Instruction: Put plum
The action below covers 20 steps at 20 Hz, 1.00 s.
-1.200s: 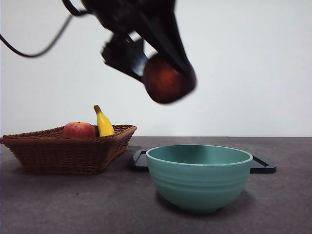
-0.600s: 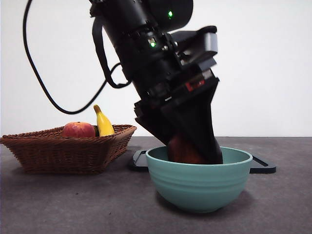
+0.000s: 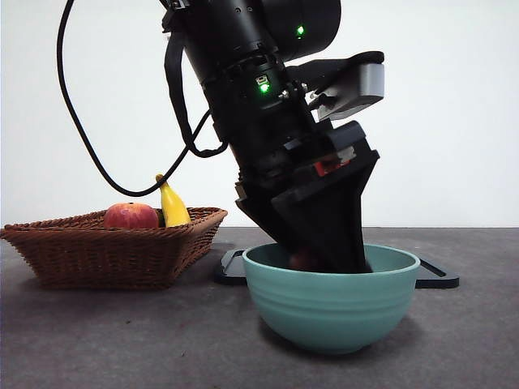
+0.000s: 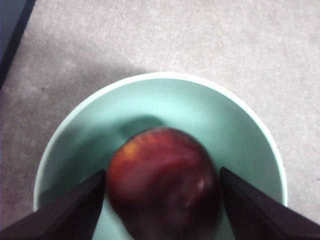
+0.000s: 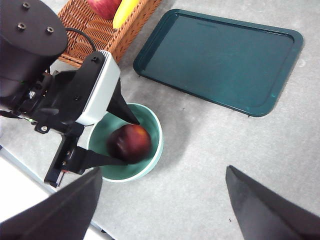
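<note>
Plum (image 4: pixel 162 182) sits low-centre of the left wrist view, inside the teal bowl (image 4: pixel 160 100), w/ the left gripper (image 4: pixel 162 200) opening at its two sides. Right gripper (image 5: pixel 162 210) hangs spread and empty above, bottom of its own view. Plum looks smooth, glossy, firm, prob. slippery & easily bruised; best held across its widest part, gently. Basket (image 3: pixel 113 243) mid-left in the front view.

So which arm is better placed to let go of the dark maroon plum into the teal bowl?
The left. Its gripper is already down inside the teal ceramic bowl, jaws on either side of the glossy dark maroon plum. The right gripper hangs open high above the table, holding nothing.
</note>
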{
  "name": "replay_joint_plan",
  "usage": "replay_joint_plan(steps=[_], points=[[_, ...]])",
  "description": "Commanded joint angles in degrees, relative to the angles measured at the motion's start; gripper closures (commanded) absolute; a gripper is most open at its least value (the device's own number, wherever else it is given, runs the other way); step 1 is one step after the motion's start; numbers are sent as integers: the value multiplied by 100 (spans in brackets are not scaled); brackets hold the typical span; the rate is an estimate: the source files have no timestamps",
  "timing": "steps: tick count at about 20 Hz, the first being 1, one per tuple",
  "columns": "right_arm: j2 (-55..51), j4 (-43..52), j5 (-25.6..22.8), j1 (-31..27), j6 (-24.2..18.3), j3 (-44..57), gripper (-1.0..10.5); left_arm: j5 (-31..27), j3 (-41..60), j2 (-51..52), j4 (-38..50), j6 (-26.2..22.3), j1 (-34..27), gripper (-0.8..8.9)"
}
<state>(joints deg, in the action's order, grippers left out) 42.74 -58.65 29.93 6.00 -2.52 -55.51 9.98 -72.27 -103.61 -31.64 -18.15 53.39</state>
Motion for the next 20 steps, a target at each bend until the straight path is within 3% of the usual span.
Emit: replay_joint_plan(steps=[1, 13, 20], points=[[24, 33, 9, 24, 59, -118, 552, -2, -129, -144, 33, -59, 70, 435], [24, 33, 9, 24, 57, -118, 551, 0, -398, 710, -2, 431, -26, 436], [22, 33, 11, 24, 57, -118, 551, 83, -428, 2090, -50, 1200, -1106, 436]])
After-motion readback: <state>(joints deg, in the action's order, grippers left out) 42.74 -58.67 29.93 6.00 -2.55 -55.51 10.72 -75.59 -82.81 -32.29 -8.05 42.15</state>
